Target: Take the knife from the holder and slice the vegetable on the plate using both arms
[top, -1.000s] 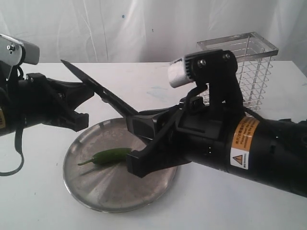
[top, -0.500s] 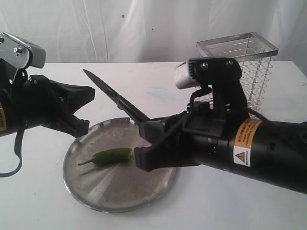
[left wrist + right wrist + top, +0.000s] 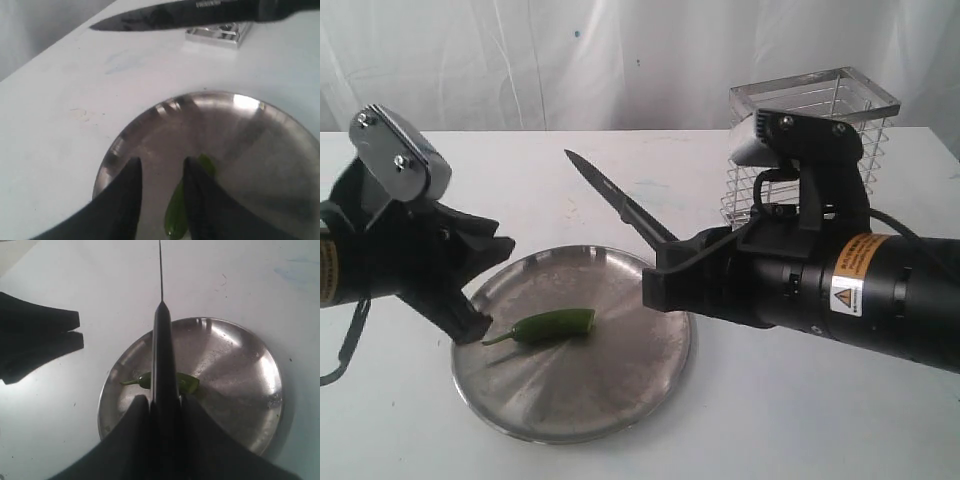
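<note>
The black knife [image 3: 620, 200] slants up over the plate's far side, tip pointing left. My right gripper [image 3: 657, 282] is shut on its handle, above the plate's right rim. The green chilli [image 3: 555, 324] lies on the steel plate [image 3: 590, 390], left of centre, stem to the left. My left gripper [image 3: 485, 290] is open, tilted down over the plate's left edge by the stem. The left wrist view shows the chilli [image 3: 176, 215] beside one finger of the open left gripper [image 3: 161, 162], and the knife [image 3: 190, 11] beyond. In the right wrist view the knife [image 3: 162, 355] crosses above the chilli [image 3: 187, 383].
The wire holder [image 3: 850, 150] stands at the back right, behind the right arm; its base [image 3: 217, 34] shows in the left wrist view. White table all round; a white curtain behind. The left gripper's fingers [image 3: 45, 320] sit over the left edge of the plate [image 3: 235, 370].
The right gripper drew back to the right with the knife, so the blade tip moved right. The left gripper tipped downward and closer to the plate's left edge. The chilli stayed put.
</note>
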